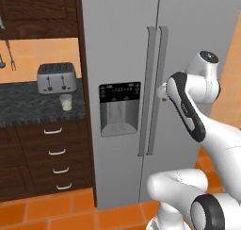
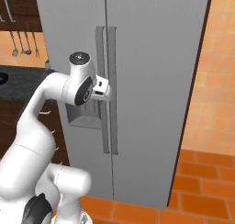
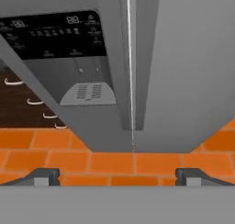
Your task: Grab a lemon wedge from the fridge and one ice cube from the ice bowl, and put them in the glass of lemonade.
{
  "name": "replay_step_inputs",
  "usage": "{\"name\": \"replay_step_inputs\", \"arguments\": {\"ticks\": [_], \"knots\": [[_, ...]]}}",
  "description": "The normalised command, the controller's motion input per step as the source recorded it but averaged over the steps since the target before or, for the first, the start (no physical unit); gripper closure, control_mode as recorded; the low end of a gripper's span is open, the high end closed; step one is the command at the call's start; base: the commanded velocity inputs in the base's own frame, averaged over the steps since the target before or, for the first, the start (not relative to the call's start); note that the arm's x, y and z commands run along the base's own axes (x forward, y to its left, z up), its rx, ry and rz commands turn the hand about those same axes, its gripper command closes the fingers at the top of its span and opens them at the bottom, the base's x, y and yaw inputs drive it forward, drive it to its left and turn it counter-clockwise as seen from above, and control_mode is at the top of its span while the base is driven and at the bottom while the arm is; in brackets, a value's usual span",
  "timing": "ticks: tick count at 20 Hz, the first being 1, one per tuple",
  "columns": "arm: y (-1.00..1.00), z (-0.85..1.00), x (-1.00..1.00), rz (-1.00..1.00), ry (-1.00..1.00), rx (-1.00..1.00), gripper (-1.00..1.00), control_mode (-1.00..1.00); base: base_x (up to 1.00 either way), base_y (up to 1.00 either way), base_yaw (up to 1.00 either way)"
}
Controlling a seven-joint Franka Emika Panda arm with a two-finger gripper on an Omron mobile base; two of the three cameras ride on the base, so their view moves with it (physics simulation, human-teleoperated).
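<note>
Fridge (image 1: 188, 45) — smooth grey slab, long vertical handles (image 1: 155, 90).

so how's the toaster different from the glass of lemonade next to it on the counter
The toaster is silver, boxy and opaque, with dark slots on top; the glass of lemonade is a clear round tumbler holding pale liquid. The toaster is much taller and wider than the glass. The toaster sits back against the orange tiled wall, while the glass stands nearer the counter's front edge, closer to the fridge. Both stand upright on the dark counter.
</note>
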Motion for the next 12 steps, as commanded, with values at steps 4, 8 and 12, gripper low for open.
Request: {"name": "replay_step_inputs", "arguments": {"ticks": [4, 8, 12], "knots": [[-0.02, -0.06, 0.71, 0.00, -0.10, -0.04, -1.00, -1.00, 0.00, 0.00, 0.00], [-0.09, -0.11, 0.59, -0.04, -0.05, -0.06, -1.00, -1.00, 0.00, 0.00, 0.00], [-0.25, -0.21, 0.34, -0.08, -0.06, -0.08, -1.00, -1.00, 0.00, 0.00, 0.00]]}}
